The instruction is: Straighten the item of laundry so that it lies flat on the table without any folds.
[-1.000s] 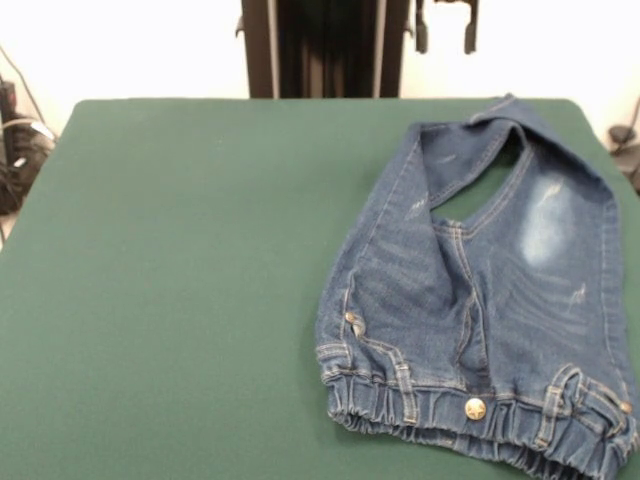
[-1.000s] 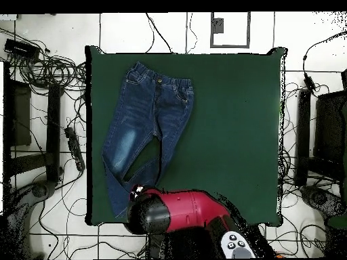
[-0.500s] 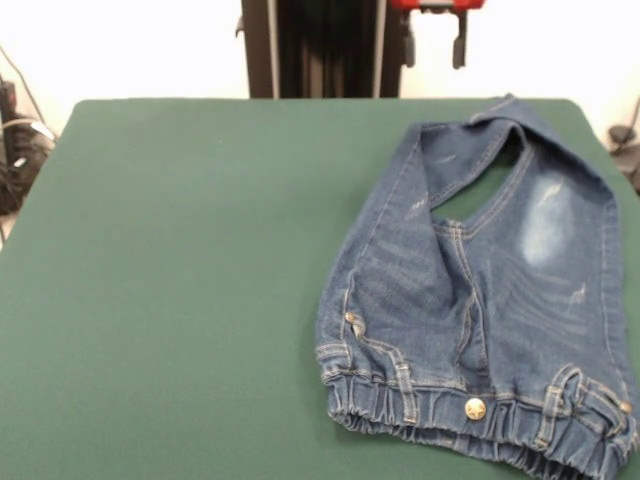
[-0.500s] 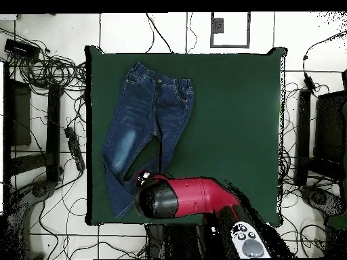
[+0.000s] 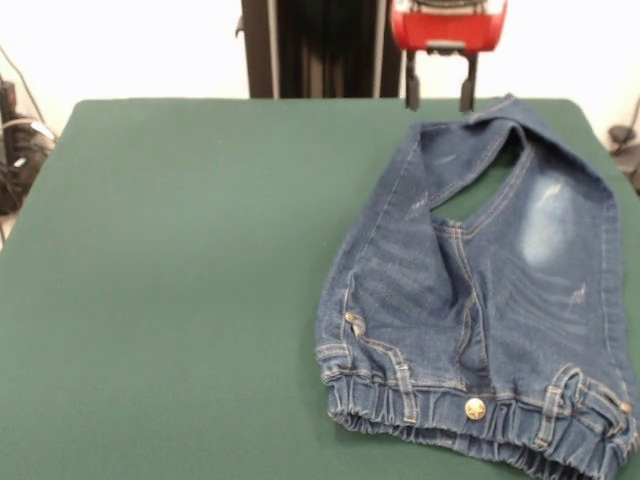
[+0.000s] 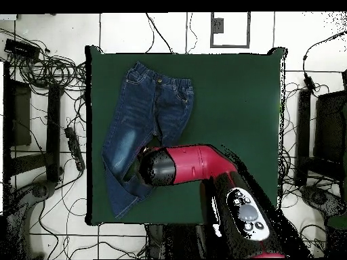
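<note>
denim jeans [image 5: 480,300] under red arm [image 6: 193,166]

Green table [image 5: 180,260], jeans [image 5: 480,310] lying on it

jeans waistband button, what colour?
Brass-gold, a round metal button on the blue denim jeans; clearest in the front view.

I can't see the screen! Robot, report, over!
Gripper open, above the far end of the jeans. Jeans on the table, legs crossed. Nothing in the way.
</note>
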Motion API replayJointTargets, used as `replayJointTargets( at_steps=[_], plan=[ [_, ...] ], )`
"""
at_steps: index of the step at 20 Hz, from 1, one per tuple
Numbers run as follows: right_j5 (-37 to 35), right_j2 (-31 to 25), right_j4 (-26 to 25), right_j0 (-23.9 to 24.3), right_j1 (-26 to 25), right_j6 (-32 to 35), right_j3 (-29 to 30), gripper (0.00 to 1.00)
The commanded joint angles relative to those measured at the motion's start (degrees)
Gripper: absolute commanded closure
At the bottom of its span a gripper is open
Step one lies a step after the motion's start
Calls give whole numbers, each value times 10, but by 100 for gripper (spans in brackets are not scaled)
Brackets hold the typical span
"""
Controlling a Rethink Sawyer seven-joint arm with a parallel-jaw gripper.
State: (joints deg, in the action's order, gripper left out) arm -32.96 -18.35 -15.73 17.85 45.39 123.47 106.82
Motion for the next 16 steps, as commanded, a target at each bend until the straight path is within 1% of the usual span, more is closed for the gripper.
replayJointTargets(
  at_steps=[1,4,10,16],
  plan=[
    [-79,-39,-17,-26,-65,-63,-106,0],
    [-98,-45,-23,-32,-94,-73,-157,0],
    [-120,-56,-38,-31,-140,-98,-233,0],
    [-139,-64,-41,-11,-143,-124,-251,0]
  ],
)
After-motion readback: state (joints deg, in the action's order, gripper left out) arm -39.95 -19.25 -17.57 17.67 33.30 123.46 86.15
